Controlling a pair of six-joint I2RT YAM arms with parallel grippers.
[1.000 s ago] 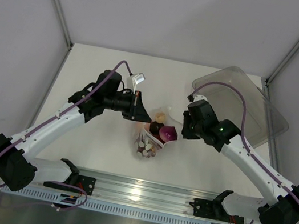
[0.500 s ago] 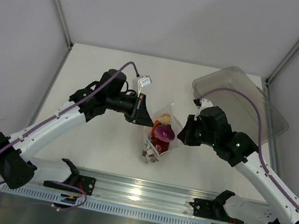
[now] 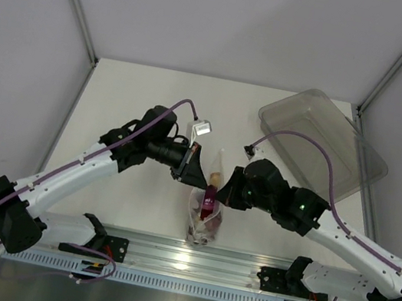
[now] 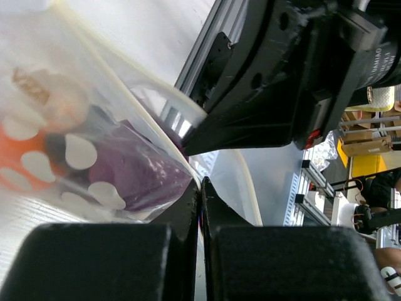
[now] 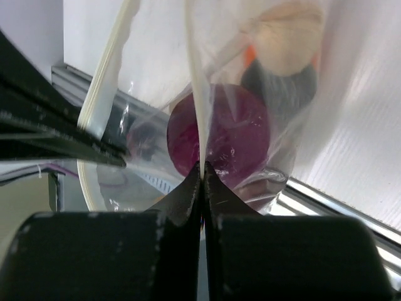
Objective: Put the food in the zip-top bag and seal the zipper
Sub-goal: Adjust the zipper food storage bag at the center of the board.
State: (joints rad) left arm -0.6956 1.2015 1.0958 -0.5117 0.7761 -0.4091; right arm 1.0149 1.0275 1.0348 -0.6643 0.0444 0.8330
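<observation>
Left gripper (image 4: 200,185) and right gripper (image 5: 202,168) pinch the zip-top bag (image 3: 197,226) mouth, food (image 3: 209,197) inside.
Risk: film slips from a pinch; zipper (image 5: 110,68) looks unsealed, hard to tell.

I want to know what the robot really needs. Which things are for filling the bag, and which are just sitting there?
For the job:
- zip-top bag and its zipper
- purple-red ball, orange ball and grapes, all inside it
- left gripper and right gripper, both pinching the bag

Just lying about:
- clear plastic bin, back right
</observation>
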